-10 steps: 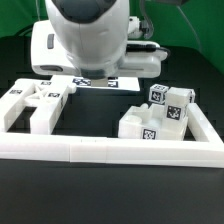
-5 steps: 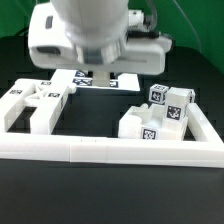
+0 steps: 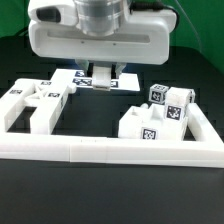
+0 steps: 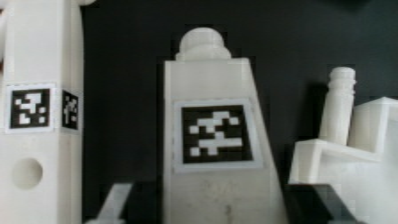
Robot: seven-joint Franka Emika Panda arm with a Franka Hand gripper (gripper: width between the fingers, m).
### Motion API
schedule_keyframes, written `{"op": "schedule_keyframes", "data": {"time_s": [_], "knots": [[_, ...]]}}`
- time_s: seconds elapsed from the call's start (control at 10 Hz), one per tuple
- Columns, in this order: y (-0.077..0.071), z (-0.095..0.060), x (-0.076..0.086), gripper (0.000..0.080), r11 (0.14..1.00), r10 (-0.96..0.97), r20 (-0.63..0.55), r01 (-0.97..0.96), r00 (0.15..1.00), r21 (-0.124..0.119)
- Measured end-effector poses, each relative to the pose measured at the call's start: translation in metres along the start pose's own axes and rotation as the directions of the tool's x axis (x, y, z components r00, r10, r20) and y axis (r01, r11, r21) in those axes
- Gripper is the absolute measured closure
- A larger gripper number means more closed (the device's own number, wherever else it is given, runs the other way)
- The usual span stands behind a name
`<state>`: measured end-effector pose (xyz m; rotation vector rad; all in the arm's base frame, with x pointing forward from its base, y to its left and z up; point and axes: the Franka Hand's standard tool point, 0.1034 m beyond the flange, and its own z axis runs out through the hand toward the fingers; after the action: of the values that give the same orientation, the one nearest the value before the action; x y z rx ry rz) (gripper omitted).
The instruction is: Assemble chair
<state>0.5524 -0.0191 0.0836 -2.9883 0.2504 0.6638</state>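
chair part [image 4: 214, 85]: white plastic, smooth, matt (tag [image 4: 215, 135] printed black-and-white) | table [image 3: 100, 116]: black, matt

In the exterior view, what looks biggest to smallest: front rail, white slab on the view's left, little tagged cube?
1. Front rail
2. White slab
3. Tagged cube
The rail lies nearest the camera, which may flatter it.

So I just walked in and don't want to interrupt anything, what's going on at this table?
A single robot arm is partway through building a white chair from loose parts. Its end effector appears closed on a tagged white bar, toward the back of the work area. More flat pieces lie on the exterior view's left and some blocky pieces on its right. Both groups lie untouched inside the border rail.
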Motion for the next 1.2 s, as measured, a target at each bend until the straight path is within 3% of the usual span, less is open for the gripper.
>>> {"op": "schedule_keyframes", "data": {"time_s": [0.3, 0.8, 1.2], "knots": [[-0.013, -0.019, 0.003, 0.0512, 0.998, 0.056, -0.155, -0.053, 0.986, 0.026], [-0.013, -0.018, 0.017, 0.0512, 0.999, 0.048, -0.499, -0.044, 0.865, 0.019], [-0.033, -0.065, 0.021, 0.0512, 1.000, 0.022, -0.700, -0.008, 0.714, 0.023]]}}
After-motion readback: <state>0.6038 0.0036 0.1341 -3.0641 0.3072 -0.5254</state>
